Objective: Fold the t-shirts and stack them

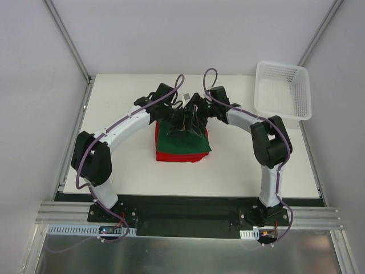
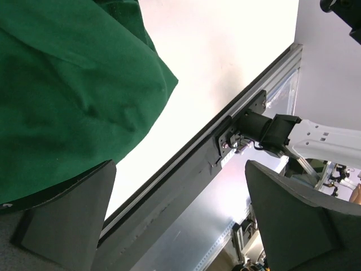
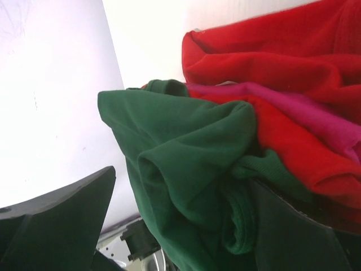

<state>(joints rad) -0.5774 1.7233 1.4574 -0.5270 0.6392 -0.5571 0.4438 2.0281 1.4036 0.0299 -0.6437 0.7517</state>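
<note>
Working over a white table [image 1: 125, 171], with a white basket [image 1: 282, 64] at the upper right of the top view, well apart from the cloth. At frame centre, a folded stack [image 1: 182, 153]: green t-shirt [image 1: 185, 142] on top, red t-shirt [image 1: 171, 157] under it and showing along the lower and left edges. In the right wrist view, a magenta layer [image 3: 321, 116] tucked between red folds. Both arms meeting at the stack's upper edge.

Left gripper [image 2: 177, 169] spread wide, nothing between the jaws, the green cloth lying at the upper left of its view, just beside one finger [image 2: 73, 214]. Right gripper [image 3: 180, 180] spread just as wide, with a rumpled green fold sitting in the gap but not pinched.

Probably tidying the top shirt on the pile. To do it well:
- Close on the bunched green edge only, without snagging the red beneath.
- Draw both corners level and taut.
- Lay the cloth flat and square with the stack's edges.
- Let go without dragging the pile.
</note>
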